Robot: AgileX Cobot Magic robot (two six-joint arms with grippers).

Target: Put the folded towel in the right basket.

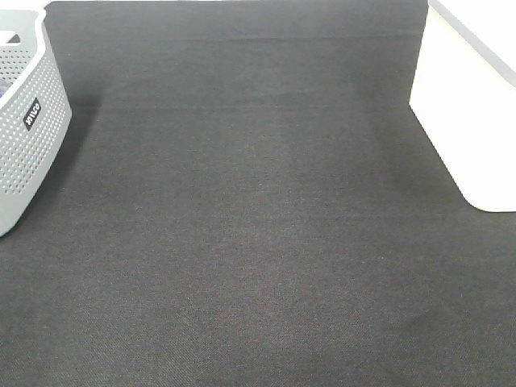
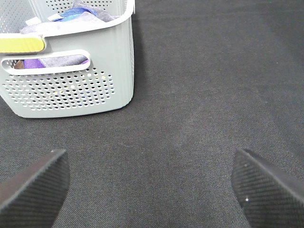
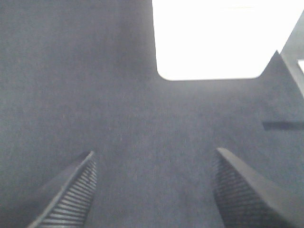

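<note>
A white basket (image 1: 472,113) stands at the right edge of the black table; it also shows in the right wrist view (image 3: 213,38). A grey perforated basket (image 1: 24,129) stands at the left edge; the left wrist view shows it (image 2: 71,90) holding purple and blue cloth (image 2: 78,14). No separate folded towel lies on the table. My left gripper (image 2: 149,190) is open and empty above the mat, short of the grey basket. My right gripper (image 3: 154,190) is open and empty, short of the white basket. Neither gripper shows in the exterior high view.
The black mat (image 1: 258,226) covers the table between the two baskets. A yellow-green item (image 2: 21,44) lies on the grey basket's rim.
</note>
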